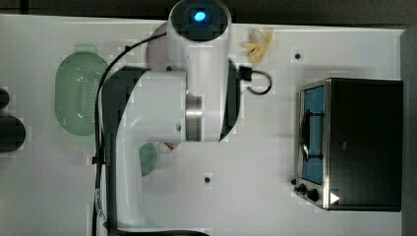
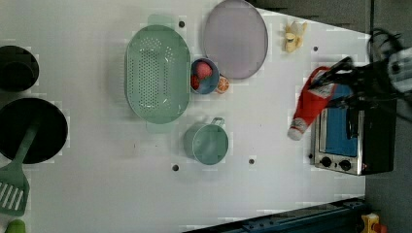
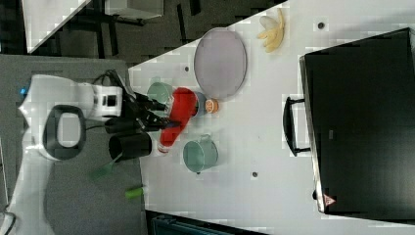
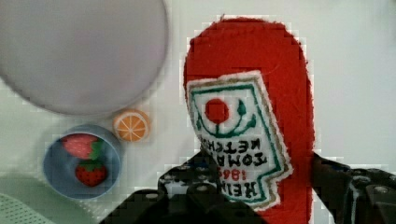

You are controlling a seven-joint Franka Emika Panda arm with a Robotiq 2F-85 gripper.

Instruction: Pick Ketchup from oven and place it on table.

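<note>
My gripper (image 4: 266,189) is shut on the Ketchup (image 4: 252,84), a soft red bottle with a white-and-red label, one dark finger on each side of it. In the left view the Ketchup (image 2: 311,104) hangs tilted from the gripper (image 2: 331,78) with its white cap pointing down, in front of the oven (image 2: 350,138). The right view has the Ketchup (image 3: 182,113) held by the gripper (image 3: 159,117) over the white table (image 3: 264,147). The oven (image 1: 364,142) stands at the top view's right, its bluish glass door facing the arm.
On the table (image 2: 97,184) are a green colander (image 2: 157,74), a lilac plate (image 2: 235,39), a blue bowl of strawberries (image 2: 204,76), an orange slice (image 2: 222,85), a green cup (image 2: 206,142), a banana (image 2: 293,36) and a black pan (image 2: 29,131) with a green spatula.
</note>
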